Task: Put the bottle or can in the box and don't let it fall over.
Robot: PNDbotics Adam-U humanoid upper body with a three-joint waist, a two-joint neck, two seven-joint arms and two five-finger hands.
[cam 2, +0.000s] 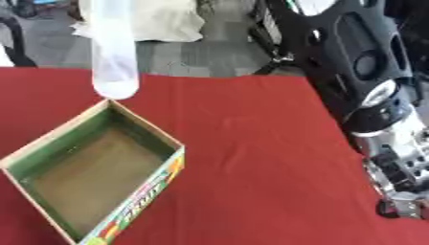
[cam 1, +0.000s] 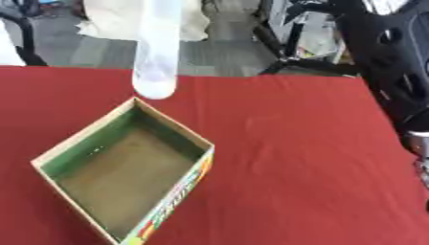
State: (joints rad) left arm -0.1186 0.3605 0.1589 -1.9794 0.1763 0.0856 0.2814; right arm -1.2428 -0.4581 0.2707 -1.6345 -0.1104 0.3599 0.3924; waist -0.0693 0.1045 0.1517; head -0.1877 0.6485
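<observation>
Your pale bottle (cam 1: 156, 52) hangs upright at upper left, just past the open box's (cam 1: 172, 129) far corner w/ the red tabletop (cam 1: 293, 167) under it, prob so it goes in standing; right arm (cam 2: 368, 95) is at right edge, can't tell re its hand.

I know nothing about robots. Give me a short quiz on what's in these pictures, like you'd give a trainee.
1. True or false: the box already has something inside it.
2. What colour is the table? A) blue B) red C) green
3. Fill in, near or far: the pale bottle shows upright just past the box's ____ corner.

Key: 1 false, the box is empty. 2 B. 3 far.
</observation>
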